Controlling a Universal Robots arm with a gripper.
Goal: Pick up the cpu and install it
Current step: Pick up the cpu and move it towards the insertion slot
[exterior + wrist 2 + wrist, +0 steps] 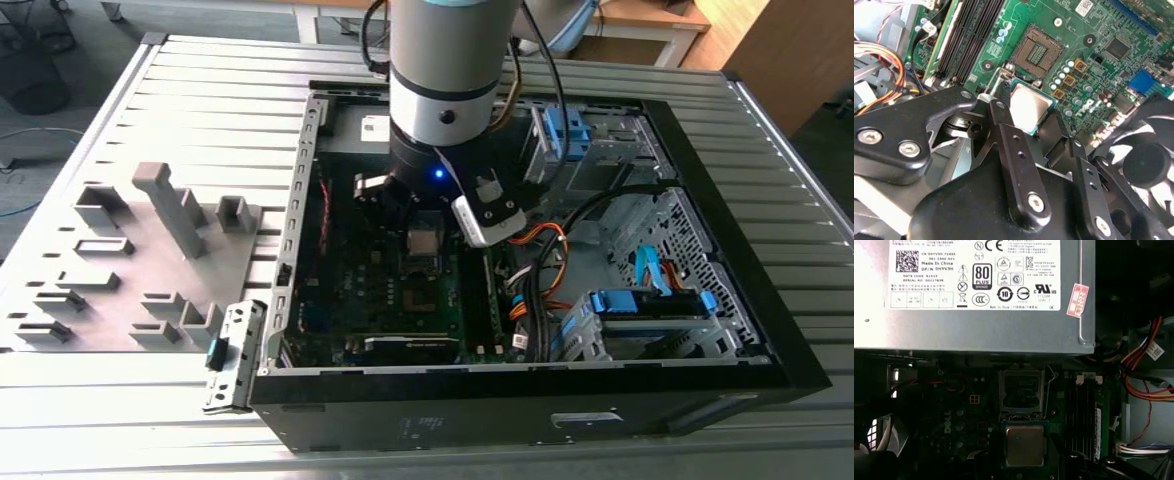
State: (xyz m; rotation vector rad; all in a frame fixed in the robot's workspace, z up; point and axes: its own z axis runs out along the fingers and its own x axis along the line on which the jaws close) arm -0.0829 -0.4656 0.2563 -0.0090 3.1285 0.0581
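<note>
1. Gripper (1028, 117): the black fingers (1009, 145) stood only narrowly apart, drawn in against opposite edges of the cpu (1029, 107). The chip appeared to be clasped between them, with no gap visible at either edge.
2. Cpu: it sat pale metal face up and roughly level, with a green rim showing around the face. It was inside the computer case (787, 365), above the motherboard (1094, 75), just beside the socket (1038, 51) and not over it.
3. Socket: it was empty, with its field of contacts exposed. The memory slots (971, 35) ran along one side of it, and a fan (1149, 165) lay near the gripper.
4. Step in hand (judged): the pick-up looked complete. The work stood at the carry toward the socket, with the chip not yet seated.
5. What the next move called for (judged): the chip needed to be centred over the socket with its edges square to the frame. It then needed a level, gentle descent before any release. A tilted or offset chip could bend the fine contacts.
6. Surroundings: the power supply (974, 325) stood close beyond the socket. Grey fixture blocks (167, 215) stood on the table (200, 90) at the exterior view's left, well apart from the arm.
</note>
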